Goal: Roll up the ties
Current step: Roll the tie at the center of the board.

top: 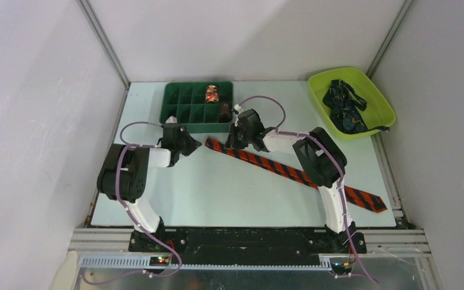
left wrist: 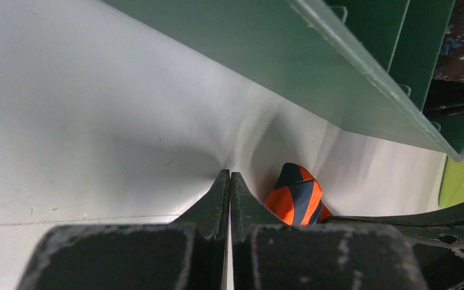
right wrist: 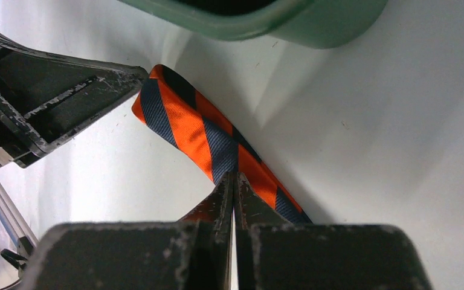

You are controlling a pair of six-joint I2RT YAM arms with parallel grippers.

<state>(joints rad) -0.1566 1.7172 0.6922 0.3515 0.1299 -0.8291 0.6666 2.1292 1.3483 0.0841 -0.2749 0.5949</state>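
Note:
A red-orange tie [top: 290,172] with dark diagonal stripes lies flat across the table, from in front of the green tray down to the right edge. My left gripper [top: 193,146] is shut just left of the tie's narrow end [left wrist: 296,196], and nothing sits between its fingertips [left wrist: 230,176]. My right gripper [top: 234,145] is shut too. Its tips [right wrist: 234,176] press on the tie's near edge [right wrist: 199,130], a short way from that end. No fabric shows between the jaws. The left gripper's finger [right wrist: 66,99] reaches the tie's end from the left.
The green compartment tray [top: 172,115] stands right behind both grippers, its wall [left wrist: 338,66] close above the fingers. It holds a rolled red-patterned tie [top: 212,93] and a dark roll [top: 223,110]. A lime bin [top: 338,71] at back right holds dark navy ties [top: 344,109].

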